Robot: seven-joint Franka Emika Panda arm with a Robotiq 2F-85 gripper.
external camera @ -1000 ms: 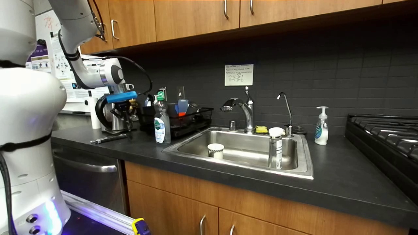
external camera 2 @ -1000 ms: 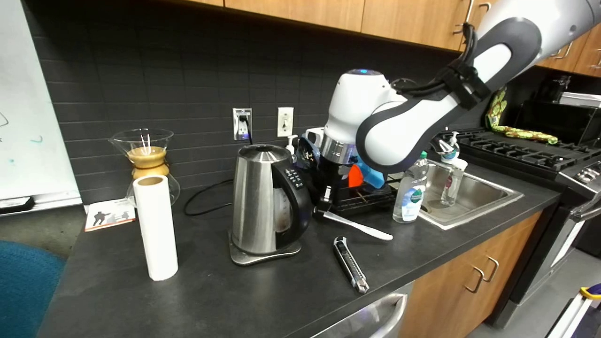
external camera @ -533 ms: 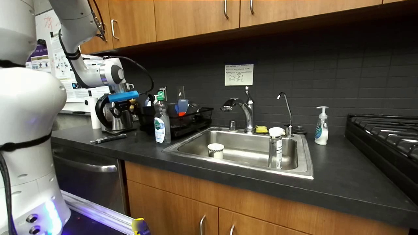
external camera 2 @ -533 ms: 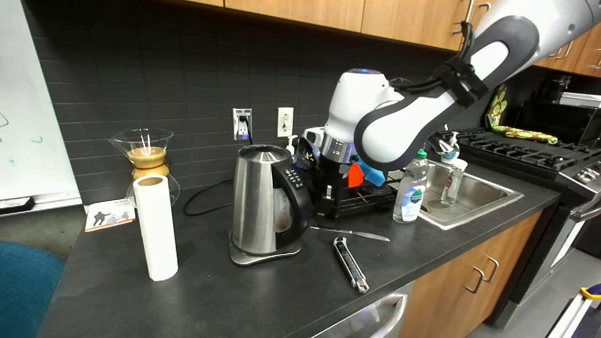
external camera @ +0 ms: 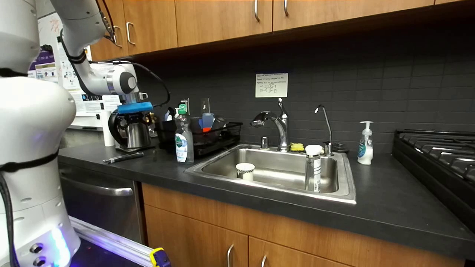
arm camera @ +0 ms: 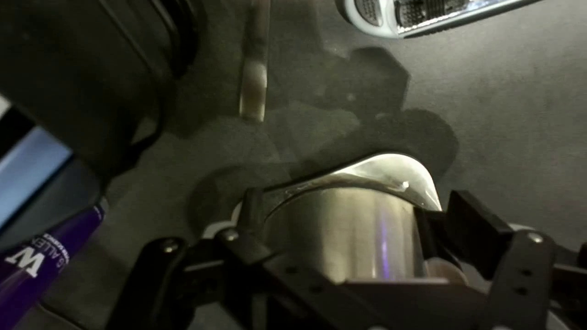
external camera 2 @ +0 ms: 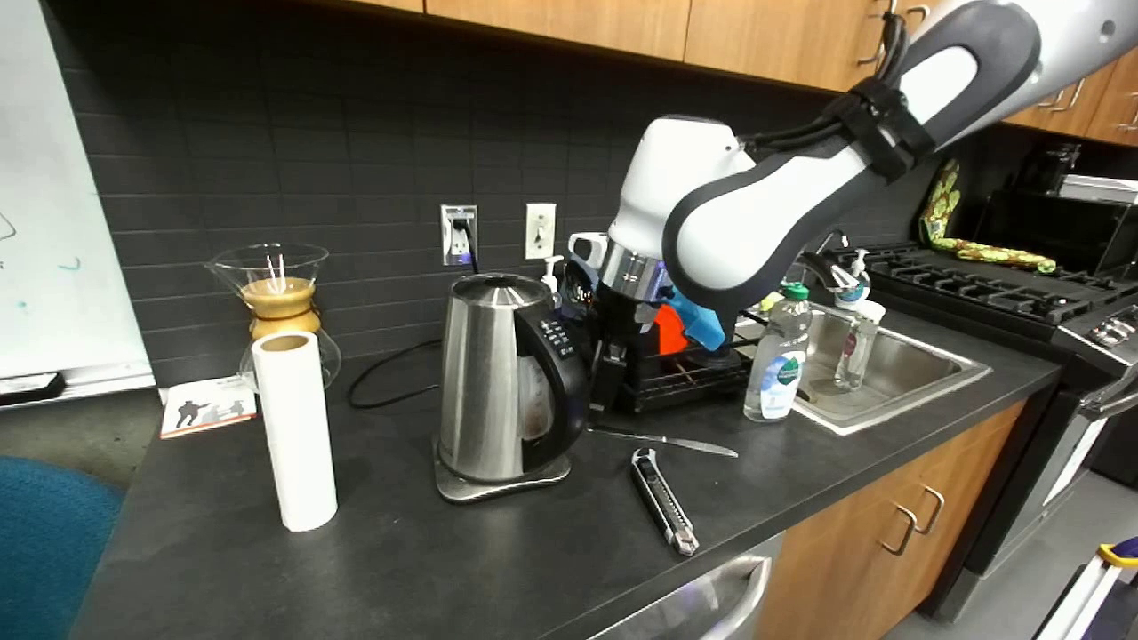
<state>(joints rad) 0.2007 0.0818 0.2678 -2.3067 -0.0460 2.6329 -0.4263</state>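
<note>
The end effector [arm camera: 357,206] gapes wide, empty: knife [external camera 2: 695,444] on the counter off to one side, kettle [external camera 2: 484,382] beside it, contact unclear, so rise gently.

Kitchen. Wood-grain upper cabinets [external camera: 222,22] with metal bar pulls [external camera: 256,10] over a dark tiled wall [external camera: 408,81], in both exterior views. Wall has a handwritten note [external camera: 271,85] up behind the faucet [external camera: 283,129], plus an outlet [external camera 2: 459,236] and a light switch [external camera 2: 540,230] side by side. Dark countertop [external camera: 400,193], inset steel sink [external camera: 346,178], black stove [external camera 2: 987,284] with grates past it. Below: wood-grain base cabinets [external camera: 196,226], dishwasher [external camera: 100,211] with a steel handle [external camera: 111,191]. Whiteboard [external camera 2: 71,204] at the counter's far end from the stove; posters [external camera: 45,72] show in an exterior view. Gray floor [external camera 2: 1040,533]. Blue fabric-covered furniture [external camera 2: 53,542] cut off at frame edge. Cabinet fronts well lit; wall under the uppers shaded.
</note>
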